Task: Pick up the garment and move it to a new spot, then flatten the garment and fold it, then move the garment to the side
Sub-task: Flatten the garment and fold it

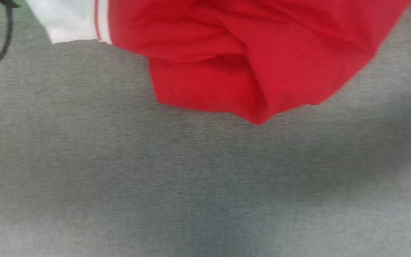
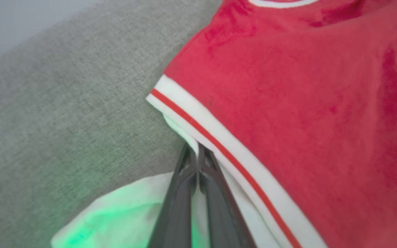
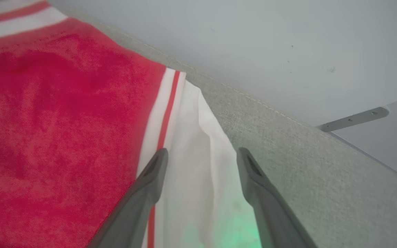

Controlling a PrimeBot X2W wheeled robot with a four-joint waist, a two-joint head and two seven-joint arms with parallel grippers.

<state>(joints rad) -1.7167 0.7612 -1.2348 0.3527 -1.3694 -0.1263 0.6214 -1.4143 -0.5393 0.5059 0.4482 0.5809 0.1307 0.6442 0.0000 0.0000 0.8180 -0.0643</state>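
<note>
The garment [image 1: 234, 53] is a red jersey with white sleeves and striped trim, lying rumpled at the top of the grey fabric surface [image 1: 155, 178] in the head view. In the left wrist view my left gripper [image 2: 195, 151] is shut on the garment [image 2: 288, 120], pinching its white sleeve right beside the striped armhole trim. In the right wrist view my right gripper [image 3: 202, 156] stands open, its fingers straddling the other white sleeve of the garment [image 3: 53, 120] near the striped trim.
A thin black cable [image 1: 2, 43] loops at the head view's top left. The grey surface's stitched edge [image 3: 253, 100] runs close past the right sleeve, with a pale wall and a metal bracket [image 3: 353, 119] beyond.
</note>
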